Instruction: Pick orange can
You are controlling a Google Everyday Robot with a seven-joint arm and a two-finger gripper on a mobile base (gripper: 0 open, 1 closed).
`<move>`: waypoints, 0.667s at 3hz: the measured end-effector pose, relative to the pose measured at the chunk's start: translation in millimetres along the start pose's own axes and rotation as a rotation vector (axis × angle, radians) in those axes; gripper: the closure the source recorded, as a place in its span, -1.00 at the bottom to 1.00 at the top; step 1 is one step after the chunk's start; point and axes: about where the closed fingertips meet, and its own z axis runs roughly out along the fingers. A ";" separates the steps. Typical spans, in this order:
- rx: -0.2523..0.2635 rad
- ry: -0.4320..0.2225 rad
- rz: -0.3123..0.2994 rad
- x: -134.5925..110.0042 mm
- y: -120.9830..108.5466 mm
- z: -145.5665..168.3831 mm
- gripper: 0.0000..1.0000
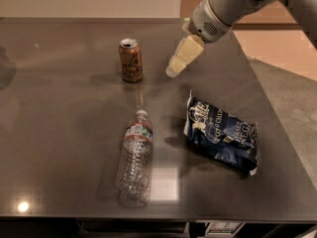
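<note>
The orange can (pixel 131 60) stands upright on the dark grey table (pixel 59 108), toward the back and left of centre. It is orange-brown with a silver top and dark cursive lettering. My gripper (pixel 174 69) hangs above the table to the right of the can, apart from it, with its pale fingers pointing down and to the left. Nothing is seen in it. The arm comes in from the upper right.
A clear plastic water bottle (pixel 134 157) lies on its side in front of the can. A dark blue chip bag (pixel 221 135) lies at the right. The table's right edge runs diagonally past the bag.
</note>
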 end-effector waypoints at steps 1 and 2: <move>-0.013 -0.025 0.007 -12.5 -5.4 18.4 -1.00; -0.027 -0.052 0.017 -25.5 -8.5 38.5 -1.00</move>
